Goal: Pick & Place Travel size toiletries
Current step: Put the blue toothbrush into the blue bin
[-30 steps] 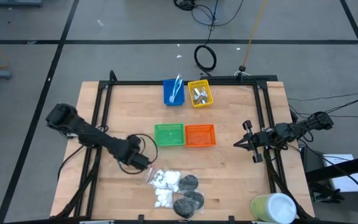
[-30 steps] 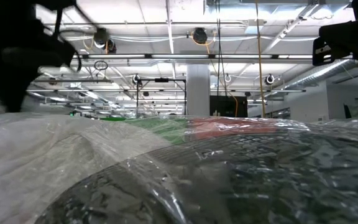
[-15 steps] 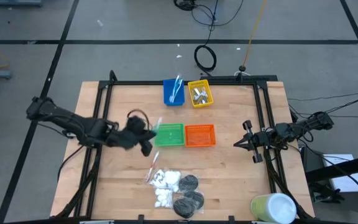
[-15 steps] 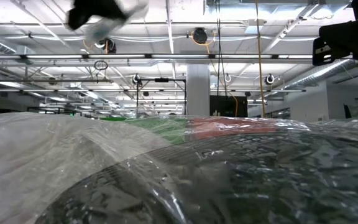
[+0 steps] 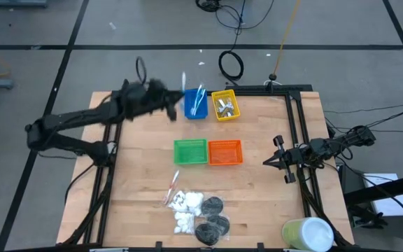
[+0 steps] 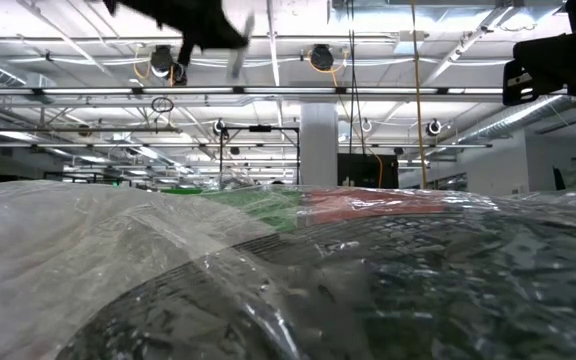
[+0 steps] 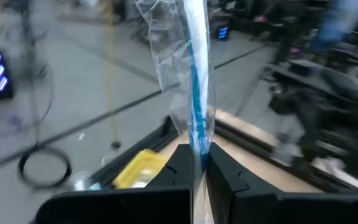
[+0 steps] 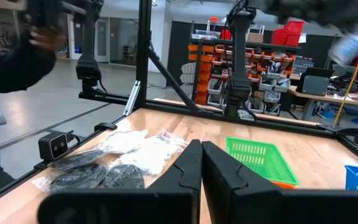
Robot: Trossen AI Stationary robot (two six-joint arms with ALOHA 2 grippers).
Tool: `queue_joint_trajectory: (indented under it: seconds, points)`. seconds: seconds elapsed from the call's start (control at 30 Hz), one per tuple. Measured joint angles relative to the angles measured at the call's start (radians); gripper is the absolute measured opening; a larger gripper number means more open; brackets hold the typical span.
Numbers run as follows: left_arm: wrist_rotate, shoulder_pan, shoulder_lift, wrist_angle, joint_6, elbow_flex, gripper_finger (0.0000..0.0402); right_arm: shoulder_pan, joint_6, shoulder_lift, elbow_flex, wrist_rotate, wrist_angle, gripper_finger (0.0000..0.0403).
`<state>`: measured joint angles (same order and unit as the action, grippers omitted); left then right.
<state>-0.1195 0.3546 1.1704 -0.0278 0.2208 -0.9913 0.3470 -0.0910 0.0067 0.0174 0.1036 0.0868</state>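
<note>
Since half a second ago the left gripper [image 5: 175,105] has swung from beside the green bin [image 5: 190,151] at mid-table up toward twelve o'clock, and it now hangs at the nine o'clock side of the blue bin [image 5: 195,103]. Its fingers [image 7: 180,163] are clamped on a wrapped toothbrush [image 7: 196,93], a white stick with a blue stripe in clear film; the grip is low on the stick, so most of it stands clear above the pinch. In the high view the toothbrush [image 5: 185,82] shows as a pale sliver right at the blue bin's near edge. That bin already holds similar sticks, which is likely why the arm carries this one there: like goes with like, and the next move should be a release over the bin.

Beside it, at three o'clock, the yellow bin [image 5: 225,105] holds silvery tubes. The orange bin [image 5: 224,152] sits touching the green one.

Toward six o'clock lie the remaining toiletries: white pads [image 5: 187,207], black discs [image 5: 213,222] and one more wrapped stick [image 5: 171,187] at their ten o'clock.

At the three o'clock edge the right gripper [image 8: 201,163] waits, fingers pressed together and holding nothing.
</note>
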Motion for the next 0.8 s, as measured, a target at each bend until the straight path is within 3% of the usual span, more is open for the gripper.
queue_joint_trajectory:
  seconds: [0.17, 0.27, 0.53, 0.8]
  points:
    - [0.243, 0.208, 0.165, -0.121, 0.053, 0.000, 0.0006, 0.000, 0.000, 0.000, 0.000, 0.000, 0.000, 0.0000]
    - [0.309, 0.267, 0.293, -0.243, 0.100, 0.000, 0.0006, 0.000, 0.000, 0.000, 0.000, 0.000, 0.000, 0.0000]
    - [0.302, 0.325, 0.565, -0.437, 0.160, 0.000, 0.0005, 0.000, 0.000, 0.000, 0.000, 0.000, 0.000, 0.0000]
    - [0.251, 0.330, 0.664, -0.448, 0.229, 0.001, 0.0006, 0.000, 0.000, 0.000, 0.000, 0.000, 0.000, 0.0000]
